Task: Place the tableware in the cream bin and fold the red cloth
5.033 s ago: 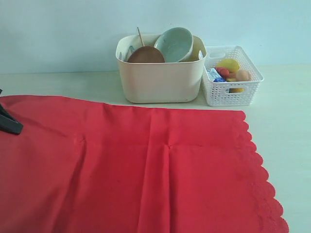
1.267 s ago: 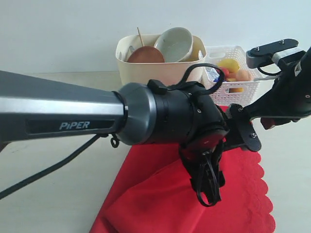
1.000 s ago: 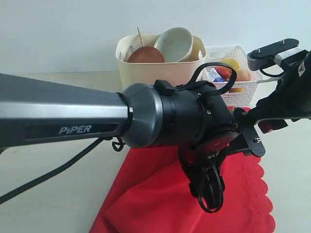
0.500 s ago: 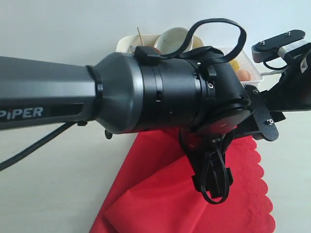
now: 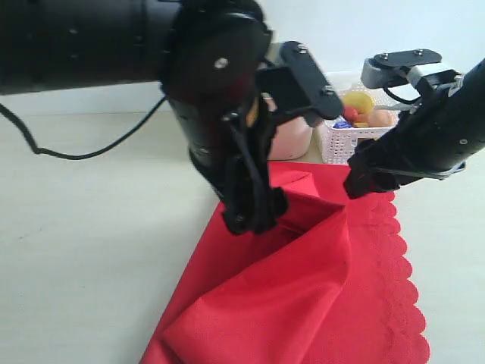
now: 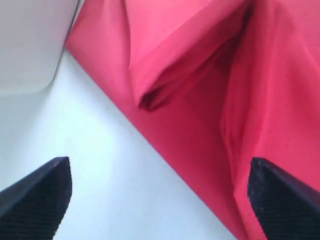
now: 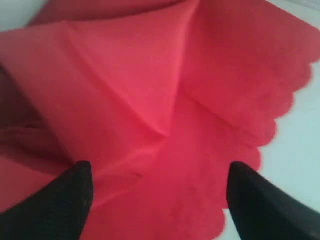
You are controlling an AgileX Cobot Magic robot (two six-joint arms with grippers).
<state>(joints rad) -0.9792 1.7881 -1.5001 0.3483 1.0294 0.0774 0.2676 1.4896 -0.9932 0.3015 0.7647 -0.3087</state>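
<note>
Exterior view, lemon [image 5: 358, 101], egg [image 5: 383, 117] in white basket [image 5: 341, 145], cream bin [image 5: 294, 140] half-hidden

no text, brand, number or sign can be read in any of the three views. the blue-white carton [image 5: 342, 123] in the white lattice basket [image 5: 338, 149] may carry print, but it is too small and blurred to make out.
</note>
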